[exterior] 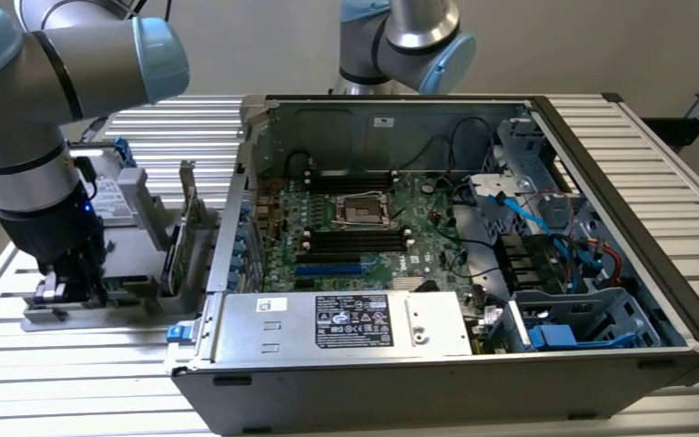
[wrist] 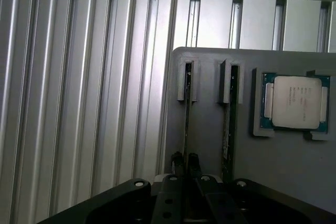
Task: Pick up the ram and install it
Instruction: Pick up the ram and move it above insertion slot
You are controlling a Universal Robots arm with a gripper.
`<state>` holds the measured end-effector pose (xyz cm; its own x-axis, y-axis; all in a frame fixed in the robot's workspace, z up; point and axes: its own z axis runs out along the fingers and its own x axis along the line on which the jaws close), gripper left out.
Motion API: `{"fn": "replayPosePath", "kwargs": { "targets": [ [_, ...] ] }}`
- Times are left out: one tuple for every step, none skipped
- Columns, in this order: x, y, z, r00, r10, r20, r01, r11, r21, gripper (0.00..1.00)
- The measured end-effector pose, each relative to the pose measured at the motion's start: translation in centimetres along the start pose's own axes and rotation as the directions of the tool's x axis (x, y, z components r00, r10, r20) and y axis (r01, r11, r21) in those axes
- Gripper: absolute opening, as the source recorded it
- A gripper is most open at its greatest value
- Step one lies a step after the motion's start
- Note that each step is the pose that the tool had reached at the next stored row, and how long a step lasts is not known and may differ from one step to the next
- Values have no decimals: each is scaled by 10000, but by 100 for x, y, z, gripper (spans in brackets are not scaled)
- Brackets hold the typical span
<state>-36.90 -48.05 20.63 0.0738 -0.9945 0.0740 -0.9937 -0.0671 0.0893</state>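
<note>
The ram (wrist: 186, 114) stands on edge in a slot of a grey holder (wrist: 207, 140), seen as a thin dark-green strip. My gripper (wrist: 186, 160) is down over its near end, with one dark finger (wrist: 178, 162) on each side pressed close against the stick. In the exterior view my gripper (exterior: 65, 282) is low over the same grey holder (exterior: 131, 305), at the exterior view's left of the open computer case (exterior: 447, 364). The black memory slots (exterior: 349, 238) lie on the motherboard inside the case.
A second green stick (wrist: 227, 129) stands in the neighbouring slot, and a processor chip (wrist: 295, 102) lies in a pocket beside it. A taller card (exterior: 186, 214) stands upright between holder and case. Another arm's base (exterior: 404, 41) rises behind the case. The table is ribbed aluminium (wrist: 79, 103).
</note>
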Motion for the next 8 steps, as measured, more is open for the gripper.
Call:
{"fn": "replayPosePath", "kwargs": {
  "targets": [
    [-1, 0, -6, 10000, 7, 1, -7, 10000, -1, 14],
    [-3, 0, -11, 10000, 13, 1, -13, 10000, -1, 14],
    [-3, 0, -18, 10000, 19, 2, -19, 10000, -1, 14],
    [-4, 1, -26, 10000, 24, 2, -24, 10000, -2, 14],
    [-5, 1, -32, 10000, 29, 4, -29, 10000, -1, 14],
    [-6, 1, -38, 10000, 34, 4, -34, 10000, -1, 14],
    [-7, 1, -43, 10000, 38, 4, -38, 10000, -1, 14],
    [-7, 1, -48, 10000, 41, 4, -41, 10000, -2, 14]
  ]
}}
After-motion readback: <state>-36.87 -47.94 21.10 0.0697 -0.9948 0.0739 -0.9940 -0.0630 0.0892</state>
